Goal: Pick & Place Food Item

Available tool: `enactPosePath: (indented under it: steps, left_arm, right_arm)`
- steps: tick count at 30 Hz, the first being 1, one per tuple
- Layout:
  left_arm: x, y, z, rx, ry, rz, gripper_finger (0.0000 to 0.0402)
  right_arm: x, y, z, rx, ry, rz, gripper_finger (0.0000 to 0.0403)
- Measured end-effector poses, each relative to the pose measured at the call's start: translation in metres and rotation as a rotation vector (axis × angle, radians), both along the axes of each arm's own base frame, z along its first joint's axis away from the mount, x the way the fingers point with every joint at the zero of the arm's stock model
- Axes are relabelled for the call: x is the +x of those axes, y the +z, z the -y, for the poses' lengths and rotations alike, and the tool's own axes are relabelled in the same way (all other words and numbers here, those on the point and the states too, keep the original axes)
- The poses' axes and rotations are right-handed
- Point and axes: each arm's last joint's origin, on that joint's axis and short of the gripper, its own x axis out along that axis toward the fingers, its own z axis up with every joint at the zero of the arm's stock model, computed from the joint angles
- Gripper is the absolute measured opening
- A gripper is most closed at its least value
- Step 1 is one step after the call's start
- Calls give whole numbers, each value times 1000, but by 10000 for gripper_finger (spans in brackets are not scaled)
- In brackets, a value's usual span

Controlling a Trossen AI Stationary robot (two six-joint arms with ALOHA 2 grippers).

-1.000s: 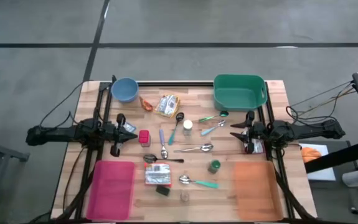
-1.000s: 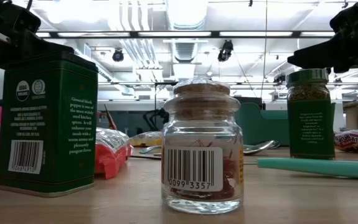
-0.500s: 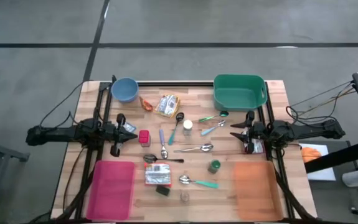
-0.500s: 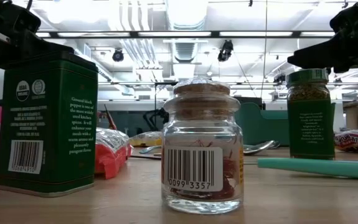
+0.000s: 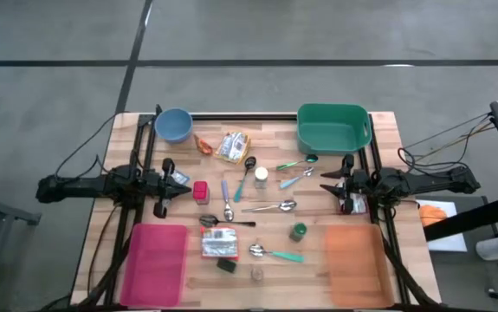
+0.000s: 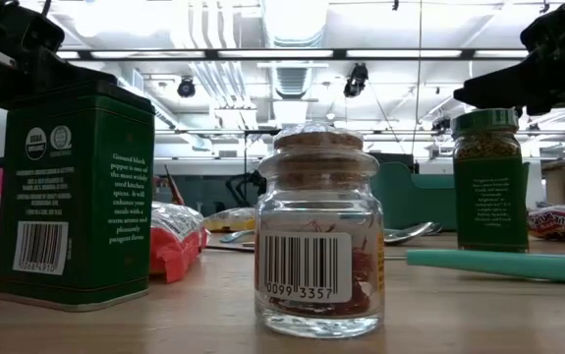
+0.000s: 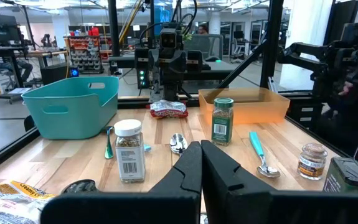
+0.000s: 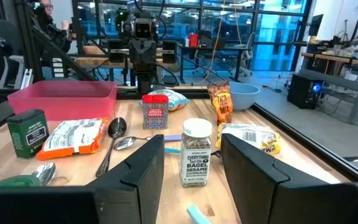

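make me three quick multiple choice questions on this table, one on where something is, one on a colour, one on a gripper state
1. Where is the blue bowl?
A far left corner of the table
B inside the green bin
C on the orange tray

2. What colour is the tray at the near left?
A pink
B yellow
C white

3. How is the left gripper?
A shut, holding nothing
B shut on a spoon
C wide open

Answers: 1 A, the high view shows it there. 2 A, plainly pink from above. 3 A, its fingers meet with nothing between.

Bowl and bin at far corners, trays at near corners.
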Motion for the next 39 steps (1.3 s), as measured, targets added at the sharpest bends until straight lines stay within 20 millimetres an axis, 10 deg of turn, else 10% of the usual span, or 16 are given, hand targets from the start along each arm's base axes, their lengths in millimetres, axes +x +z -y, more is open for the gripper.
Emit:
enactPosePath:
  steps: [18, 28, 39]
  left_arm:
    - [0, 0, 0, 0, 0, 1, 0]
    - [0, 0, 0, 0, 0, 0, 0]
    - [0, 0, 0, 0, 0, 0, 0]
  right_arm:
    - [-2, 19, -8, 211, 290, 175, 157]
    - [2, 69, -6, 58, 199, 126, 157]
    - [48, 147, -4, -106, -76, -307, 157]
